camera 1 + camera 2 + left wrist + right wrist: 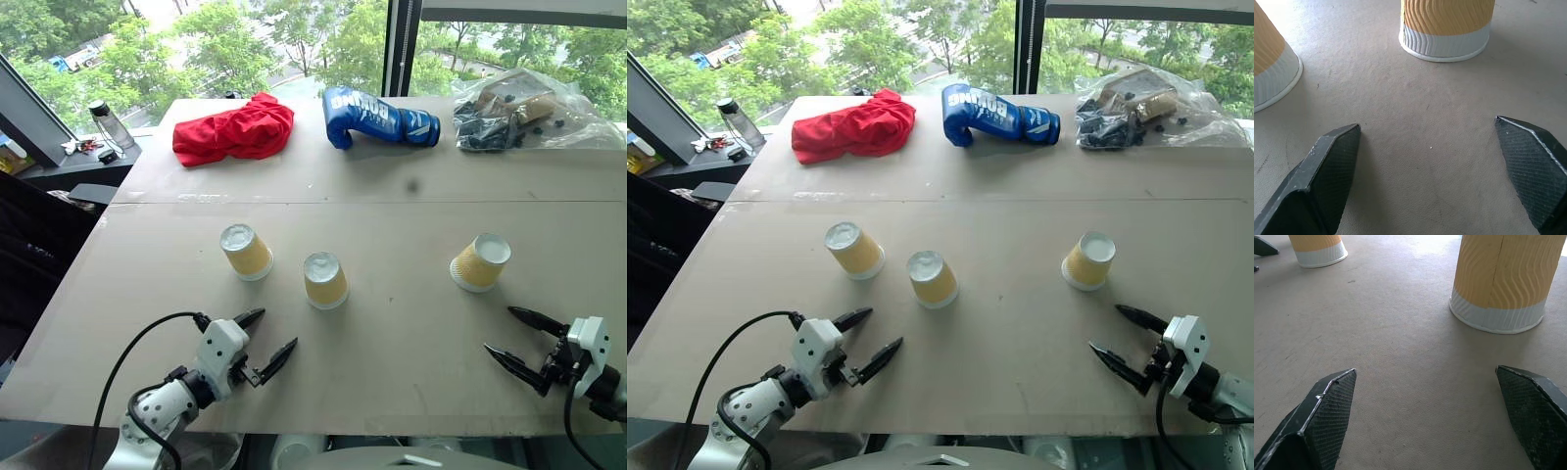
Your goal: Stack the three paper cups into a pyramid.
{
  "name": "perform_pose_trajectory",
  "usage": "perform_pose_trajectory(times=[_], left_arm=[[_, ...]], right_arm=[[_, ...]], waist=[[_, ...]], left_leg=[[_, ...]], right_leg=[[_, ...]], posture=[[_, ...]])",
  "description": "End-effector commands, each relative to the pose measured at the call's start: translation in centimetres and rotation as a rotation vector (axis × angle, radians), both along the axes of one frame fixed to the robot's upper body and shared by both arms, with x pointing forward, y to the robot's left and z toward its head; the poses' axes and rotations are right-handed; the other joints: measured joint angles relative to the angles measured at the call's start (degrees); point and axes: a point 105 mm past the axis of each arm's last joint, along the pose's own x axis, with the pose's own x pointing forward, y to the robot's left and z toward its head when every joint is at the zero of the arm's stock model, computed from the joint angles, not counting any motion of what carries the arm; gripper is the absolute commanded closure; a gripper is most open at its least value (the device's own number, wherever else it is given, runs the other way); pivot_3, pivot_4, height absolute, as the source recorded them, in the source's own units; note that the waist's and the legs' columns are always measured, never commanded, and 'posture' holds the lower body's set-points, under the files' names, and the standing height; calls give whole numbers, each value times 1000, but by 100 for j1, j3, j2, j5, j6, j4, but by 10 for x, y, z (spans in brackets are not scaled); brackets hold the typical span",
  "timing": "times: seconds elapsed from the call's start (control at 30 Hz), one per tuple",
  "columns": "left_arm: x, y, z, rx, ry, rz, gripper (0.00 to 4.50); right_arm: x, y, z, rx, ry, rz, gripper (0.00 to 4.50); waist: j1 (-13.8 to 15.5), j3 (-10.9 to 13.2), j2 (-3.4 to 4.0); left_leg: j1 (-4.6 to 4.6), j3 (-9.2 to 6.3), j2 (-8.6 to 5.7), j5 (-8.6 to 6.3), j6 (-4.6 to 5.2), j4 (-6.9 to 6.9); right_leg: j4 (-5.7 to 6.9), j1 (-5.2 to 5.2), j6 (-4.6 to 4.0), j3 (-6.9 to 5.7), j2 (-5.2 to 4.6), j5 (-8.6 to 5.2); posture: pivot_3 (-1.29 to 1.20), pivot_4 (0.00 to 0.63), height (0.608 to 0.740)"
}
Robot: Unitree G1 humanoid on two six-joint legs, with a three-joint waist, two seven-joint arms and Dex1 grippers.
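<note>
Three paper cups (pixel 325 280) upside down, unmarked, apart; blue glove (pixel 380 117) lettering unreadable; left pincer (pixel 265 343), right pincer (pixel 511 336) spread, empty.

Ribbed paper cups (pixel 325 280) stand on a matt, cardboard-like table (pixel 392 343); red cloth (pixel 235 129) lies behind.

A crumpled red cloth (pixel 235 129) lies at the far left of the table (pixel 392 343). Near it, toward the middle of the far edge, rests a blue boxing glove (pixel 377 117) with white lettering. At the far right sits a clear plastic bag (pixel 529 113) of dark small parts. Off the table's left side, a clear bottle (pixel 110 123) with a dark cap stands on a dark ledge (pixel 83 162).
</note>
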Motion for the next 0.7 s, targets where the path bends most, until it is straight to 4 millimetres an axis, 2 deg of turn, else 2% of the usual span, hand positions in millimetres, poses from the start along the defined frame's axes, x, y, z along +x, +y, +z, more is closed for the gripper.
perform_pose_trajectory(times=[0.03,0.63,0.7], left_arm=[[-13,1,-20,-9,100,3,44],[-13,2,-17,-44,75,-20,44],[-10,-5,-4,-53,17,-79,44]], right_arm=[[0,2,6,-2,-33,1,0],[2,10,8,14,-34,10,0],[2,13,13,55,-52,24,0]], waist=[[0,0,0],[-20,1,-2],[-21,2,-3]], left_leg=[[0,0,0,0,0,0],[0,1,-1,0,0,2],[0,2,-1,0,0,3]], right_leg=[[0,0,0,0,0,0],[1,1,1,-1,4,1],[1,1,1,-1,5,1]], posture=[[0,150,740],[0,150,740],[0,150,740]])
